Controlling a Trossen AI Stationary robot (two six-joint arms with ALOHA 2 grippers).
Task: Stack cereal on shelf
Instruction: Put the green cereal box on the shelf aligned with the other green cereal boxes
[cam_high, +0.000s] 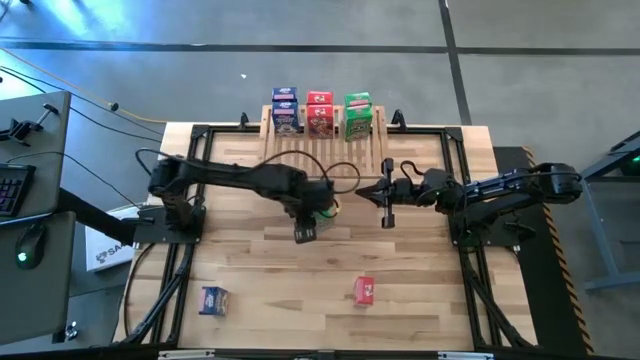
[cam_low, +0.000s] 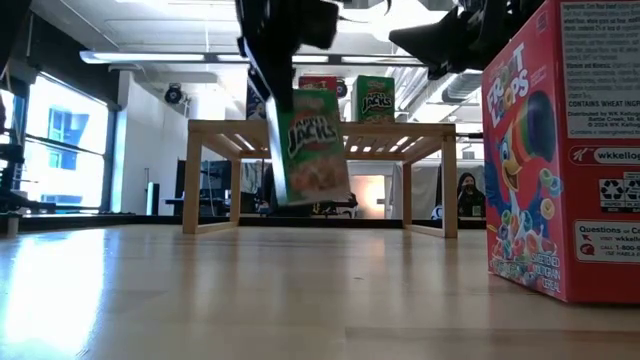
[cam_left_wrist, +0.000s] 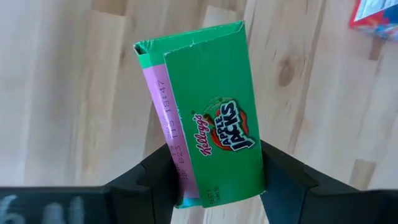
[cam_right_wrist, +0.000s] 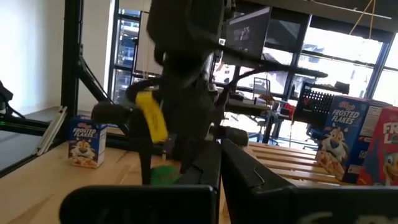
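My left gripper (cam_high: 308, 228) hangs over the table's middle, shut on a green Apple Jacks cereal box (cam_left_wrist: 214, 118), which also shows in the low view (cam_low: 314, 148). The light wooden shelf (cam_high: 322, 148) stands at the far edge. On its slats stand a blue box (cam_high: 286, 108), a red box (cam_high: 320, 112) and a green box (cam_high: 357, 115). Another blue box (cam_high: 213, 299) and red box (cam_high: 364, 290) stand near the table's near edge. My right gripper (cam_high: 387, 196) waits shut just right of the left one, touching nothing. My left gripper pinches the green box between its two fingers (cam_left_wrist: 283, 177), at the box's upper end (cam_left_wrist: 186, 177). The fingers come from above, pointing down. The box hangs below them, lifted clear of the table (cam_low: 300, 290) and slightly tilted.
The red Froot Loops box (cam_low: 565, 150) stands close to the low camera, on the right. Bare wood lies between the held box and the shelf legs (cam_low: 195, 180). A dark frame (cam_high: 200, 130) runs around the table's edge. A person (cam_low: 466, 192) shows far behind the shelf.
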